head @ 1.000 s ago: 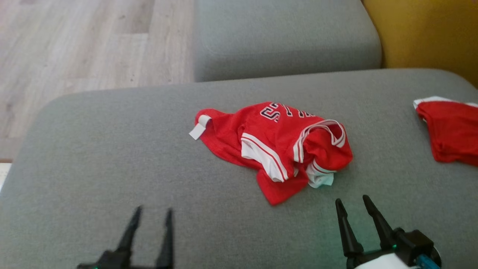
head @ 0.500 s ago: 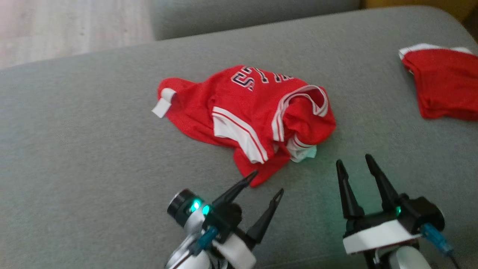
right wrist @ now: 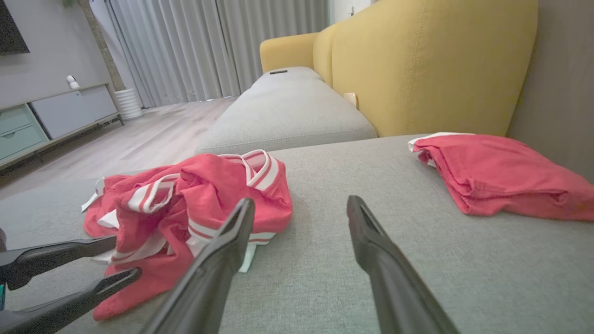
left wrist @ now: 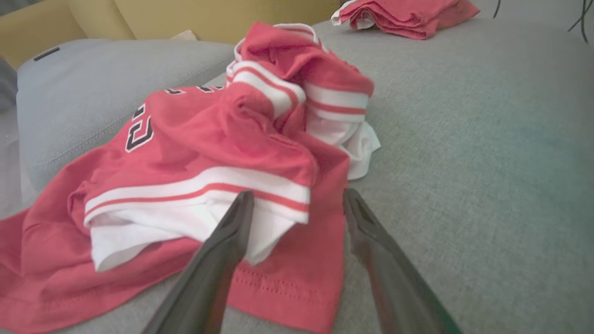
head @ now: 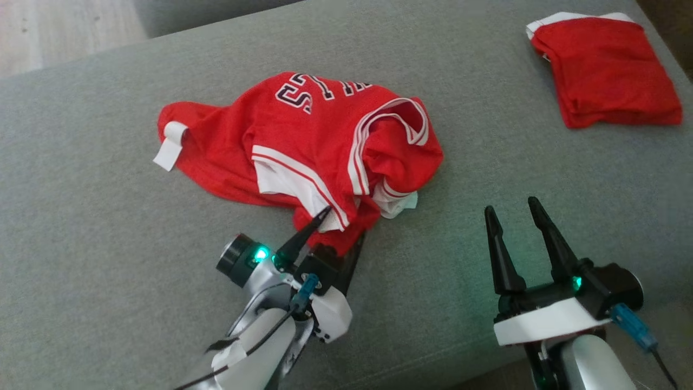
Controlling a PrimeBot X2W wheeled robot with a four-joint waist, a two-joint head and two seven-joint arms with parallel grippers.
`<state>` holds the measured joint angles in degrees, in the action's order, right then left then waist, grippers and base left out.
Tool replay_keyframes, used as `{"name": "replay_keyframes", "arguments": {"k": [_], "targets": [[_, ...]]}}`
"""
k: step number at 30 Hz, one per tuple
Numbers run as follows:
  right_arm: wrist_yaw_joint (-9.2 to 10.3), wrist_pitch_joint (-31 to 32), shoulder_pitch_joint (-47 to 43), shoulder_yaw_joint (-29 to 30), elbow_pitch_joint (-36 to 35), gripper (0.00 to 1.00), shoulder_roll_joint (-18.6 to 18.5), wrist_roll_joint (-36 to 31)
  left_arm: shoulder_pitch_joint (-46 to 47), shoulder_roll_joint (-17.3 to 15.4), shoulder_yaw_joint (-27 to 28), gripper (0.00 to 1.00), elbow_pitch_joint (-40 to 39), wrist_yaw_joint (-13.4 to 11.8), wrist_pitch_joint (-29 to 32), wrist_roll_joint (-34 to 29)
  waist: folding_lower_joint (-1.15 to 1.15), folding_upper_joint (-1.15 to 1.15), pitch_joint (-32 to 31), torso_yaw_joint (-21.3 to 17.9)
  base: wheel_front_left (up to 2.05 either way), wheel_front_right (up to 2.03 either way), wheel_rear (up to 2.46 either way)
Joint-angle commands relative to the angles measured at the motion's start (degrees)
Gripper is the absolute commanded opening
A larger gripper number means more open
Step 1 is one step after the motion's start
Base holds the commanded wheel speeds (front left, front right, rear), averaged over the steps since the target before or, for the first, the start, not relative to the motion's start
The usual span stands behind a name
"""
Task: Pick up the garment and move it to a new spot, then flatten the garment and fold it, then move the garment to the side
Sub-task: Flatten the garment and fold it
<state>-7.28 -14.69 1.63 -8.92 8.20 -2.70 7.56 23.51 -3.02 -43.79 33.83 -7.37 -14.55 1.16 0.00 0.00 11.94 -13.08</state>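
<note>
The garment is a crumpled red jersey with white trim and dark lettering, lying mid-cushion on the grey sofa seat. My left gripper is open, its two fingers straddling the jersey's near corner. In the left wrist view the garment has its hem and white striped fold lying between the fingers of that gripper, which are apart. My right gripper is open over bare cushion, to the right of the jersey and apart from it. The right wrist view shows the garment, my right gripper and the left gripper at its corner.
A second red garment, folded, lies at the cushion's far right corner. A yellow sofa back rises behind it. Another grey cushion adjoins at the back. Wooden floor lies beyond the far left edge.
The head camera has tilted down and shifted. My left arm has reached forward until its open fingers straddle the jersey's near corner. The right gripper has stayed open beside the garment.
</note>
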Motion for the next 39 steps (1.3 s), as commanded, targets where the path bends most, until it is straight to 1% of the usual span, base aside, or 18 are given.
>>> {"name": "replay_keyframes", "arguments": {"k": [1,2,3,4,9,12,14,16,17,18,22,27,30,32,35,37,38,39], "targets": [[-0.21,-0.3,1.7,-1.3,-1.9,1.00,-0.3,0.3,2.3,0.1,1.7,1.00,-1.2,-0.5,-0.4,-0.1,0.00,0.00,0.2,-0.5,0.00,0.00,0.00],[-0.21,-0.3,1.7,-1.2,-1.9,1.00,-0.2,0.4,2.5,0.1,1.9,0.90,-1.0,-0.8,-0.4,0.0,0.00,0.00,0.1,-0.7,0.00,0.00,0.00],[-0.21,-0.3,1.8,-1.2,-1.9,1.00,-0.2,0.4,2.7,0.1,2.2,0.39,-0.9,-1.0,-0.4,0.2,0.00,0.00,-0.1,-0.9,0.00,0.00,0.00],[-0.21,-0.3,1.7,-1.1,-1.9,1.00,-0.2,0.4,2.7,0.1,2.4,0.00,-1.0,-1.0,-0.4,0.5,0.00,0.00,-0.3,-1.0,0.00,0.00,0.00],[-0.21,-0.3,1.1,-1.4,-1.3,1.00,-0.2,1.0,2.6,0.1,3.2,0.00,-2.7,0.9,-0.4,2.9,0.00,0.00,-2.2,-1.8,0.00,0.00,0.00],[-0.21,-0.3,1.1,-2.0,-1.4,1.00,-0.2,2.1,3.7,0.1,3.8,0.00,-4.5,2.7,-0.4,4.7,0.00,0.00,-3.6,-2.7,0.00,0.00,0.00],[-0.21,-0.3,1.0,-2.3,-1.4,1.00,-0.2,2.7,5.0,0.1,4.1,0.00,-6.5,4.6,-0.4,7.1,0.00,0.00,-4.6,-3.4,0.00,0.00,0.00],[-0.21,-0.3,0.8,-2.8,-1.2,1.00,-0.2,3.2,6.8,0.1,4.7,0.00,-8.7,6.8,-0.4,10.9,0.00,0.00,-5.6,-4.1,0.00,0.00,0.00],[-0.21,-0.3,0.7,-3.0,-1.1,1.00,-0.2,3.4,8.1,0.1,4.8,0.00,-9.8,8.2,-0.4,13.3,0.00,0.00,-6.1,-4.4,0.00,0.00,0.00],[-0.21,-0.3,0.6,-3.1,-1.1,1.00,-0.2,3.6,10.0,0.1,4.5,0.00,-10.5,9.4,-0.4,14.3,0.00,0.00,-6.4,-4.7,0.00,0.00,0.00],[-0.21,-0.3,0.4,-3.5,-0.8,1.00,-0.2,4.9,18.6,0.1,5.5,0.00,-11.4,11.9,-0.4,19.2,0.00,0.00,-7.7,-6.5,0.00,0.00,0.00],[-0.21,-0.3,-0.1,-4.3,-0.6,1.00,-0.2,5.5,31.9,0.1,7.9,0.00,-9.4,12.9,-0.4,23.8,0.00,0.00,-8.9,-8.2,0.00,0.00,0.00],[-0.21,-0.3,-0.3,-4.1,-0.8,1.00,-0.2,5.7,39.3,0.1,11.7,0.00,-8.7,12.6,-0.4,23.8,0.00,0.00,-9.2,-8.6,0.00,0.00,0.00],[-0.21,-0.3,-0.3,-3.6,-0.8,1.00,-0.2,5.6,42.5,-0.1,14.5,0.00,-8.5,12.5,-0.4,23.1,0.00,0.00,-9.3,-8.3,0.00,0.00,0.00],[-0.21,-0.3,-0.3,-2.8,-1.0,1.00,-0.2,5.3,43.3,-1.1,19.0,0.00,-8.7,12.1,-0.4,22.4,0.00,0.00,-9.6,-7.2,0.00,0.00,0.00],[-0.21,-0.3,-0.5,-2.3,-1.2,1.00,-0.2,4.9,40.6,-1.9,22.3,0.00,-9.2,11.5,-0.4,22.9,0.00,0.00,-9.8,-6.1,0.00,0.00,0.00],[-0.21,-0.3,-0.5,-2.3,-1.2,1.00,-0.2,4.9,40.6,-1.9,22.3,0.00,-9.2,11.5,-0.4,22.9,0.00,0.00,-9.8,-6.1,0.00,0.00,0.00],[-0.21,-0.3,-0.7,-2.0,-1.2,1.00,-0.2,4.8,38.2,-2.2,23.7,0.00,-9.2,11.5,-0.4,23.4,0.00,0.00,-9.9,-5.4,0.00,0.00,0.00]]}}
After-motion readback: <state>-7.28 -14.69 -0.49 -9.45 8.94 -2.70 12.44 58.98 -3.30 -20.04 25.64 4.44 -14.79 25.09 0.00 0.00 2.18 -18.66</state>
